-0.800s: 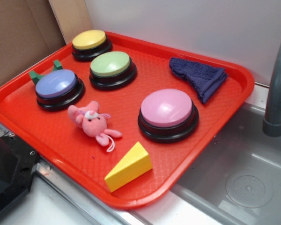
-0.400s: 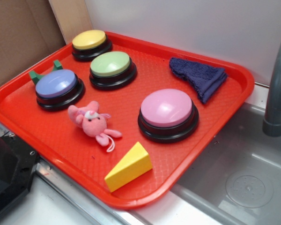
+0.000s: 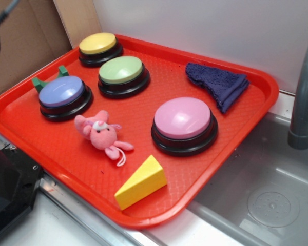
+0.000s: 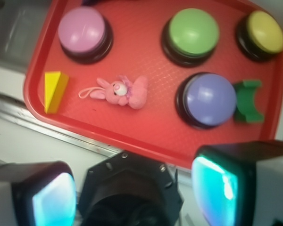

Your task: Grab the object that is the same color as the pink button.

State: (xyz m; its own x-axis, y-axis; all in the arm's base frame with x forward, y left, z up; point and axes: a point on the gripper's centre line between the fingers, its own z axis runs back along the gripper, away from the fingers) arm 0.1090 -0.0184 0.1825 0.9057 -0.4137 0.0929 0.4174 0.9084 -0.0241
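In the exterior view, a red plastic tray (image 3: 36, 138) with a fine grid texture is seen carrying four domed round buttons on black bases. The pink button (image 3: 184, 123) is set toward the right edge. The plush pink toy (image 3: 100, 134) is laid near the front edge, apart from a yellow wedge (image 3: 141, 182). A folded blue cloth (image 3: 218, 83) is placed by the far edge.

In the wrist view, the gripper (image 4: 132, 188) is held released, fingers spread, off the tray's near edge. The toy (image 4: 120, 92) is untouched.

Open tray floor rings the pink toy (image 3: 100, 135); lavender button (image 3: 64, 97) nearest.
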